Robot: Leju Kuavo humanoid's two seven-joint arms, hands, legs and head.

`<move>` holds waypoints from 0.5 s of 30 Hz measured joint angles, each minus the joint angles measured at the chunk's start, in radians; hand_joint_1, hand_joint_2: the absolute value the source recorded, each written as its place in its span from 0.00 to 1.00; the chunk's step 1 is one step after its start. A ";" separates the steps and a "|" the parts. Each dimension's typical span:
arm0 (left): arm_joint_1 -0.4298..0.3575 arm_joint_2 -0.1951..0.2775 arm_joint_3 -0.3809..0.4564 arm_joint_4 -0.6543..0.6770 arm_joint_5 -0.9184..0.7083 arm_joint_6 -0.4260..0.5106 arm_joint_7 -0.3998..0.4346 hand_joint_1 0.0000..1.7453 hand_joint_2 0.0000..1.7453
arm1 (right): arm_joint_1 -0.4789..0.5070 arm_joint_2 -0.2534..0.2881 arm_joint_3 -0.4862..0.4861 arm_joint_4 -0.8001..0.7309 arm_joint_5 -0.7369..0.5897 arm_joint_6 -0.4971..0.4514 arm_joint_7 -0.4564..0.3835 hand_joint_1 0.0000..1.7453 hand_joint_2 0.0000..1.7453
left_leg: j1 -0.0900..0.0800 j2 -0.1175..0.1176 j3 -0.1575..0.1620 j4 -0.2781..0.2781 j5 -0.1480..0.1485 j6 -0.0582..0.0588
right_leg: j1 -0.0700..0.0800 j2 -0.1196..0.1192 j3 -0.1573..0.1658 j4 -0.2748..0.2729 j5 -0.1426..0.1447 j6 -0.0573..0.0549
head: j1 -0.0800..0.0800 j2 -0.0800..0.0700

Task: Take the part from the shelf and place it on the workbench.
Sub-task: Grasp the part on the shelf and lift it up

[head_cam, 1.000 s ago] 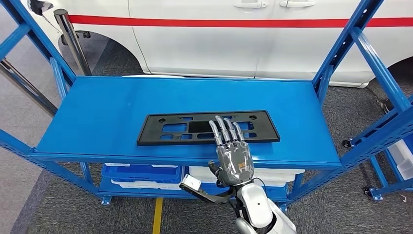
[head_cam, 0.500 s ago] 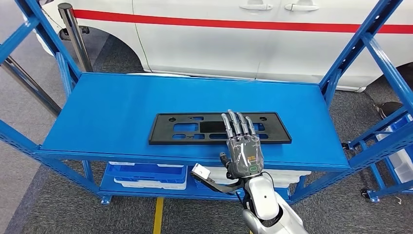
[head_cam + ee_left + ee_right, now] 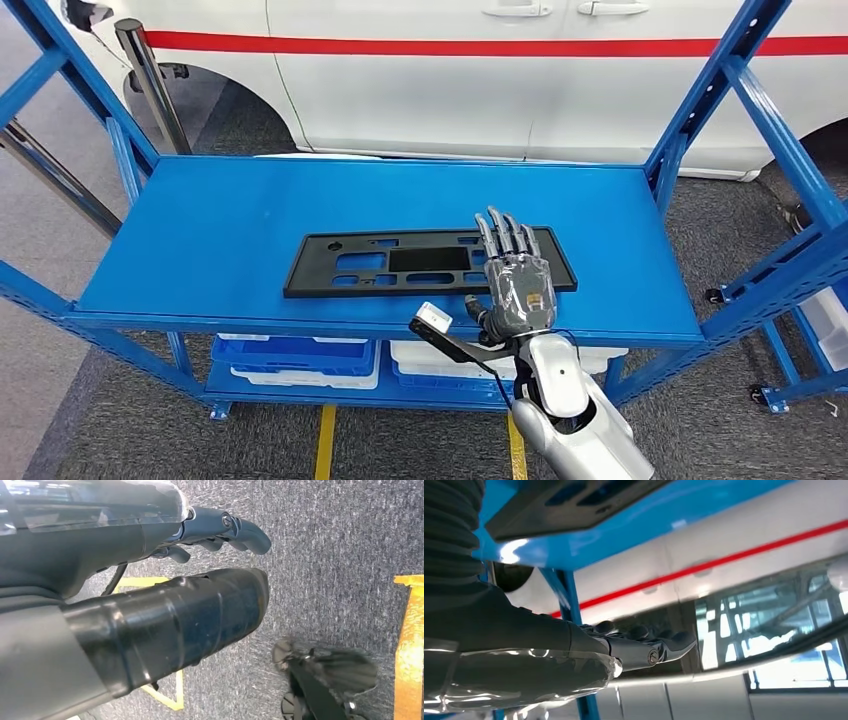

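We are looking down at the blue shelf (image 3: 230,230), and the part (image 3: 340,265), a long flat black plate with cut-out slots, is lying flat on the shelf's top deck, nearer the front edge than the back. Our right hand (image 3: 515,275) is reaching over that front edge, palm down, its fingers (image 3: 505,235) stretched out straight and slightly apart above the part's right end. We are not gripping anything with it; whether the fingertips are actually touching the plate, we cannot tell. From the right wrist camera we are seeing the same hand (image 3: 624,647) with fingers extended and nothing held, the shelf's blue edge (image 3: 634,522) and the dark part (image 3: 559,502) close by. Our left hand (image 3: 220,530) is hanging over grey carpet (image 3: 340,540), away from the shelf, its dark fingers loosely curved and holding nothing. Behind the shelf a white car (image 3: 480,80) with a red stripe is standing. Under the top deck, blue and white bins (image 3: 295,360) are sitting on the lower level, and a yellow floor line (image 3: 325,445) is running out from below the shelf's front
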 joint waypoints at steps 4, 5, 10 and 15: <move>0.001 0.004 0.008 0.000 0.002 0.000 -0.011 0.00 0.00 | -0.019 0.000 -0.017 0.018 -0.105 0.060 -0.038 0.00 1.00 | 0.001 0.001 0.054 -0.116 0.090 0.000 | -0.001 0.001 -0.001 0.014 -0.009 0.004 | 0.000 0.000; 0.001 0.006 0.012 0.000 0.003 0.000 -0.014 0.00 0.00 | -0.026 0.000 -0.023 0.022 -0.133 0.078 -0.046 0.00 1.00 | -0.001 0.001 0.083 -0.177 0.112 0.003 | 0.001 0.002 -0.003 0.021 -0.012 0.007 | 0.000 0.000; -0.001 0.009 0.025 0.000 0.006 0.000 -0.026 0.00 0.00 | -0.061 0.000 -0.050 0.054 -0.268 0.172 -0.085 0.00 1.00 | -0.003 0.000 0.106 -0.240 0.128 0.030 | 0.005 0.003 -0.013 0.032 -0.018 0.030 | 0.001 0.000; -0.002 0.010 0.040 0.000 0.008 0.000 -0.038 0.00 0.00 | -0.097 -0.001 -0.068 0.108 -0.378 0.261 -0.118 0.00 1.00 | 0.001 0.002 0.105 -0.248 0.136 0.047 | -0.005 0.005 -0.123 0.273 -0.140 0.055 | 0.002 0.000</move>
